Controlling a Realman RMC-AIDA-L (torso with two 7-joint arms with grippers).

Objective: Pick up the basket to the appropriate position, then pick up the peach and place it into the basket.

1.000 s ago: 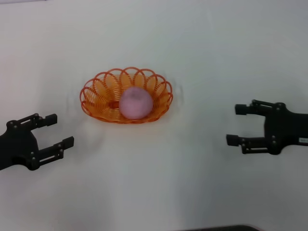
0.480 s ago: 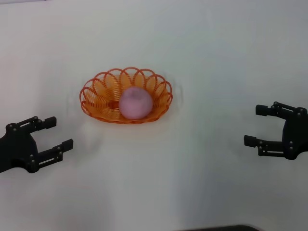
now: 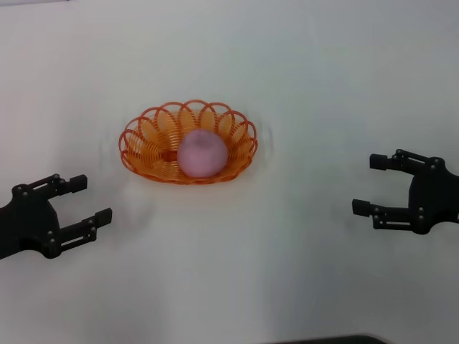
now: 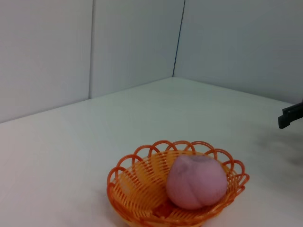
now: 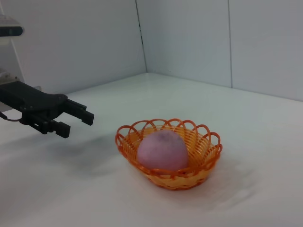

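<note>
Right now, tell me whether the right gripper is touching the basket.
Apart. The head view shows bare table between the open right gripper and the basket, which holds the peach. The left gripper also sits clear.

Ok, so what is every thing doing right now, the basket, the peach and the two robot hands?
basket: upright on the white table, nothing gripping it.
peach: sitting inside the basket, toward its right side, not held.
left gripper: open, empty, low on the left, apart from the basket.
right gripper: open, empty, out on the right, apart from the basket.
</note>
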